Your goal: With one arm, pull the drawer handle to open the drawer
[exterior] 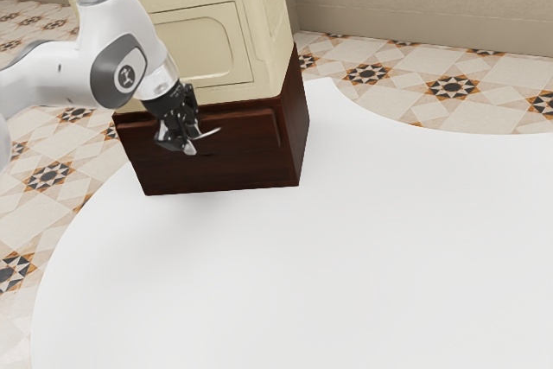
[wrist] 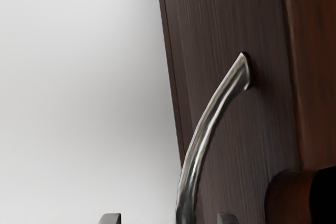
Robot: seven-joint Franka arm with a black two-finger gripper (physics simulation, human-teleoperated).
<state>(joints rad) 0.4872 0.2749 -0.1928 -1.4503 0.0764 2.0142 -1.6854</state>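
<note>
Probably at the grasping step, just ahead of the pull: lined up on the drawer handle [wrist: 197, 150], a curved metal bar mounted on the drawer [wrist: 236, 129], high in the dark wooden cabinet [exterior: 295, 118]. Held spread around that bar with the pincer [wrist: 169, 219], one fingertip to each side, pinching nothing. In the wrist view, set apart from the metal on both sides, a bit nearer on one. Looks to call next for a squeeze: bring both fingertips together on the bar, perhaps after a slight centering, then draw back straight out from the cabinet, over the white counter [exterior: 302, 274]. Better to check for a firm pinch before pulling, for fear of slipping along the smooth curve. No opening to be seen yet at the drawer. As for pose, reaching in from the exterior view's left with the white arm [exterior: 52, 75], bent downward at the wrist, and slanted toward the exterior view's right in front of the cabinet. Placed below the cream box [exterior: 194, 45] at the pincer's end, above the counter and close to the cabinet's face.
</note>
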